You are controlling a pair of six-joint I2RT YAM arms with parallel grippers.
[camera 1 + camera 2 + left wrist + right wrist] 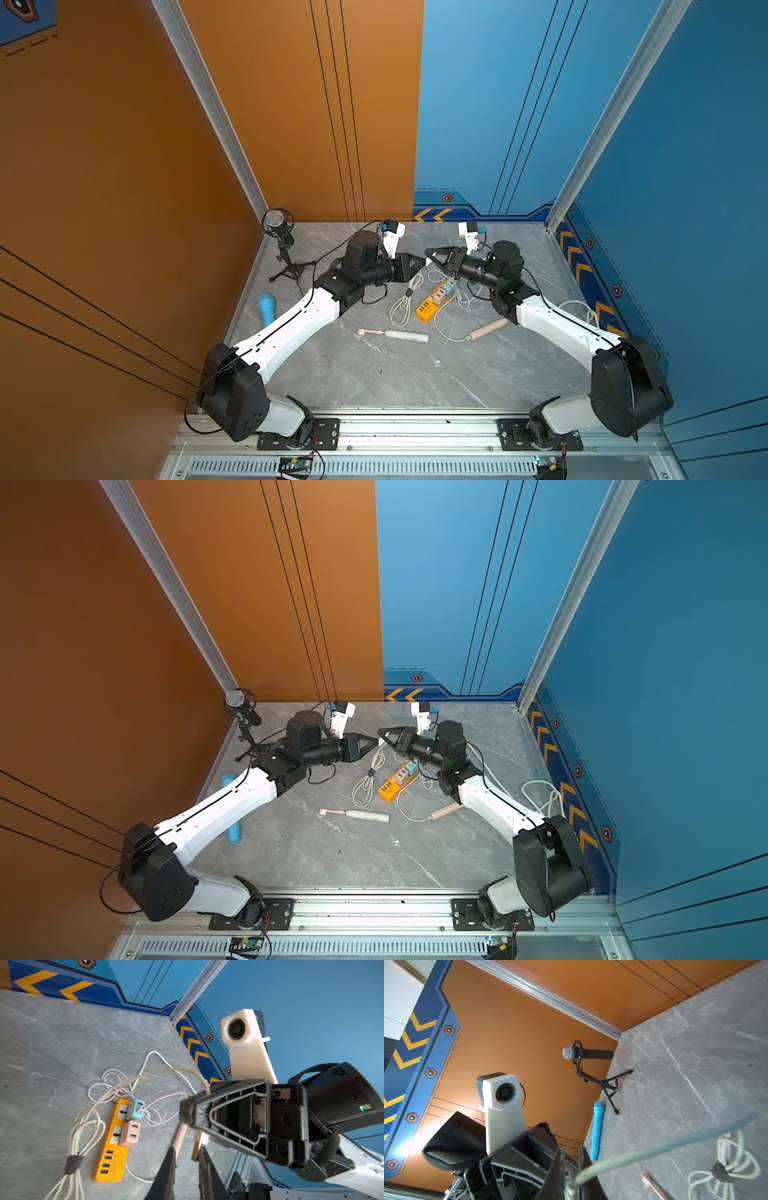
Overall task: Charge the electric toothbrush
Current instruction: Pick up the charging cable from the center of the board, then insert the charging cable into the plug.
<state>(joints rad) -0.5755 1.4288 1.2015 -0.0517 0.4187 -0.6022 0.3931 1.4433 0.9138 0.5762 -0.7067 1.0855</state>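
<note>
**Bimanual cell, read from the rail outward.**

- **Nearest.** The electric toothbrush (pixel 392 334) lies flat on the desk (pixel 374 386), alone and untouched. It has a pale barrel and a pink brush head, and no lead is attached. It is judged rigid, light and smooth, and the round barrel may roll or slip. The middle of the barrel is therefore the likely hold, which leaves the base end free and spares the thin neck.
- **Just beyond, toward the right arm.** A pink handle (pixel 487 329) lies with a white lead plugged into its end.
- **Farther on.** The orange power strip (pixel 432 306) carries two adapters. Beside it lies the tied bundle of the charging cable (pixel 412 286), limp and thin, best taken at its stiff plug (pixel 200 1139).
- **Above and beyond the strip.** Both arms reach forward with elbows out, forearms angled inward and wrists level, so the pincers meet tip to tip over the desk.
  - The right pincer (pixel 430 256) is closed on the cable just behind the plug, as the right wrist view shows.
  - The left pincer (pixel 422 263) has its jaws narrowly parted about the plug. Whether a finger touches the plug cannot be told.
- **Farthest.** In the far corner on the left arm's side, a microphone (pixel 277 227) stands on its tripod.
</note>
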